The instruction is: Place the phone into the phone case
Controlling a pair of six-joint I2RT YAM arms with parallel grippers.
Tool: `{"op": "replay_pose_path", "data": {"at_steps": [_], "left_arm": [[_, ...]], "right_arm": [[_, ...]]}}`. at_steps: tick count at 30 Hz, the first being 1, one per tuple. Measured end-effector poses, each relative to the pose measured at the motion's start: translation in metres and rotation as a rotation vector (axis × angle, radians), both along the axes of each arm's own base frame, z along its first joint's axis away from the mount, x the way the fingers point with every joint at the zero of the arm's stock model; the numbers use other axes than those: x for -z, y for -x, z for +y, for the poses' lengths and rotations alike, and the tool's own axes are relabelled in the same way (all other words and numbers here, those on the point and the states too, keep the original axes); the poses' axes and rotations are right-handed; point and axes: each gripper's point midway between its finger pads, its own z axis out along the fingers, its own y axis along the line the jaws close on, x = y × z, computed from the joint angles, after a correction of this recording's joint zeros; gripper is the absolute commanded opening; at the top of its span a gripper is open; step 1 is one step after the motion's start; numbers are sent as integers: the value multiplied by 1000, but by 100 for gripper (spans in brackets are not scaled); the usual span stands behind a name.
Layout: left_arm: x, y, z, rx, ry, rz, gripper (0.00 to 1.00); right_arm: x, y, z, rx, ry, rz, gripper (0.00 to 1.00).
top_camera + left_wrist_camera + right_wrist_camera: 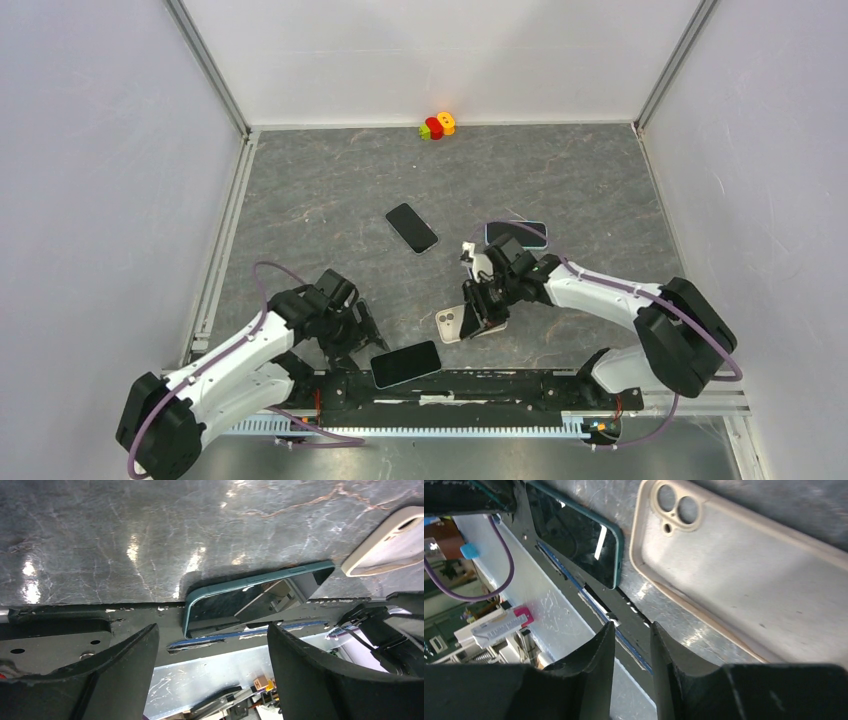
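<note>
Your left gripper (356,340) sits low near the front edge of the table (300,180), its fingers spread wide with nothing between them. Just to its right lies the phone (405,363), teal-edged and screen up. Its near part rests on the black base plate (500,385) and the rest on the table, so it is outside the case. Farther back you have a black phone (412,228) lying flat, and a small toy (437,125) against the back wall. The cream case (452,322) lies just beside the phone's right end, camera cut-out toward the left. Your right gripper (487,303) hangs over the case's right end, fingers a narrow gap apart and pinching nothing. Behind it a blue-edged item (520,233) lies partly hidden by the arm.
</note>
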Motion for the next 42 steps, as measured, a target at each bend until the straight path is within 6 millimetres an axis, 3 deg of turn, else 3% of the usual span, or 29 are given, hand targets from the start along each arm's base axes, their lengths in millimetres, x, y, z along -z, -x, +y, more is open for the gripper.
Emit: {"op": "replay_pose_path", "data": {"at_steps": [6, 16, 22, 26, 34, 42], "left_arm": [[9, 7, 0, -19, -2, 33, 80], [21, 11, -10, -17, 27, 48, 76], [22, 12, -23, -8, 83, 53, 73], [21, 14, -24, 4, 86, 50, 69], [8, 10, -24, 11, 120, -35, 61], [-21, 7, -29, 19, 164, -70, 57]], "right_arm": [[7, 21, 21, -65, -16, 28, 34], [45, 43, 39, -126, 48, 101, 30], [44, 44, 60, -162, 5, 102, 31], [44, 45, 61, -156, 2, 122, 31], [41, 45, 63, -150, -9, 134, 38], [39, 44, 62, -138, -8, 144, 40]]}}
